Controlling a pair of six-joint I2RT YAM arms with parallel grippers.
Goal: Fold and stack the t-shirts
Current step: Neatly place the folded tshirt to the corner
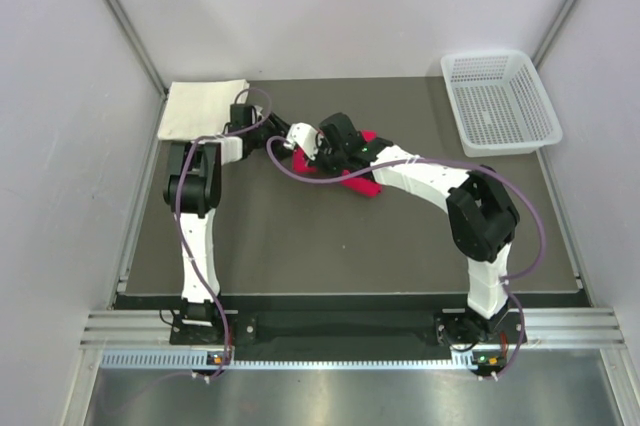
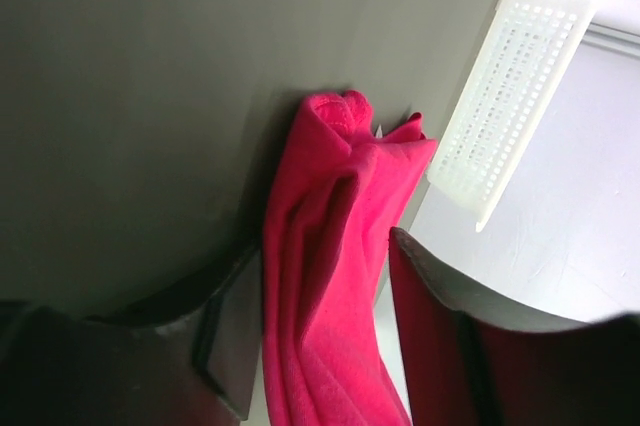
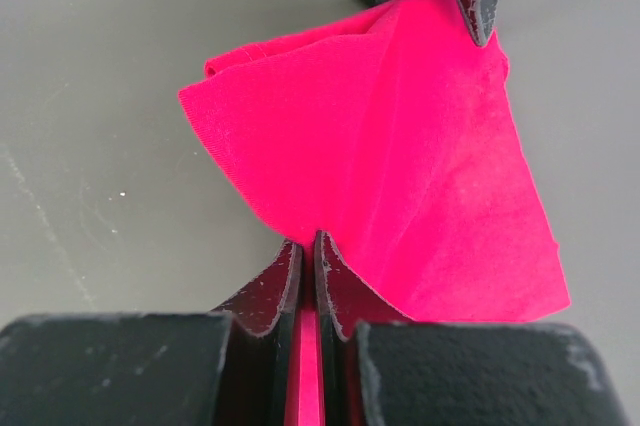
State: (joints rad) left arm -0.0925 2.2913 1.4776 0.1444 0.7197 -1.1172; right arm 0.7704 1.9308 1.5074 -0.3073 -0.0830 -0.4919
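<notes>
Dark table [image 1: 300,246], grey walls around it. From above, the red t-shirt [image 1: 358,184] sits mid-table, mostly hidden under both my wrists, with only a strip showing. Its outline is cut off in both wrist views too. Cream t-shirt [image 1: 205,109] lies folded at the far-left corner, basket [image 1: 500,101] far right. Both arms reach inward and meet over the red one. Right gripper [image 3: 308,246] is pinched tight on its edge. Left gripper [image 2: 322,246] has its jaws apart, straddling a bunched fold.
</notes>
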